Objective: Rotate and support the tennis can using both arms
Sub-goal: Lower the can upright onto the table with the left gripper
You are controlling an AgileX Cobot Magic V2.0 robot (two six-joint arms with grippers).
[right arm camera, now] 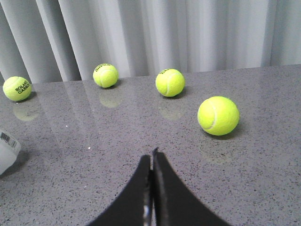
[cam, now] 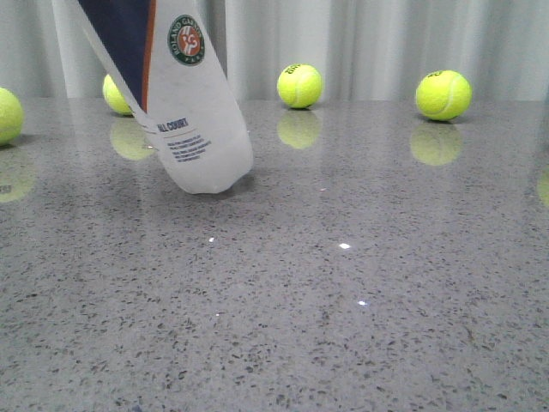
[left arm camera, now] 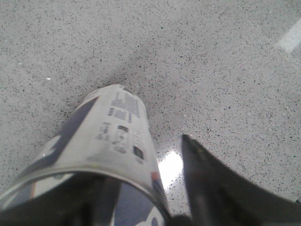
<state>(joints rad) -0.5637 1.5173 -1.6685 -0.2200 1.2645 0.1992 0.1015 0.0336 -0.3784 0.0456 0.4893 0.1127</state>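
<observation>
While partly open at the rim of the tennis can (left arm camera: 101,155), left gripper (left arm camera: 141,207) holding it tilted, base on the speckled table (cam: 343,300). Right gripper (right arm camera: 152,162) pressed closed, empty, apart from can, facing tennis balls (right arm camera: 217,115).

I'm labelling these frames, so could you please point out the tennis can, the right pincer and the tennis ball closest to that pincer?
tennis can (cam: 202,129): front view, white lower body beside the printed text.
right pincer (right arm camera: 152,160): right wrist view, between its closed fingertips.
nearest tennis ball (right arm camera: 218,116): right wrist view, middle of its felt.
</observation>
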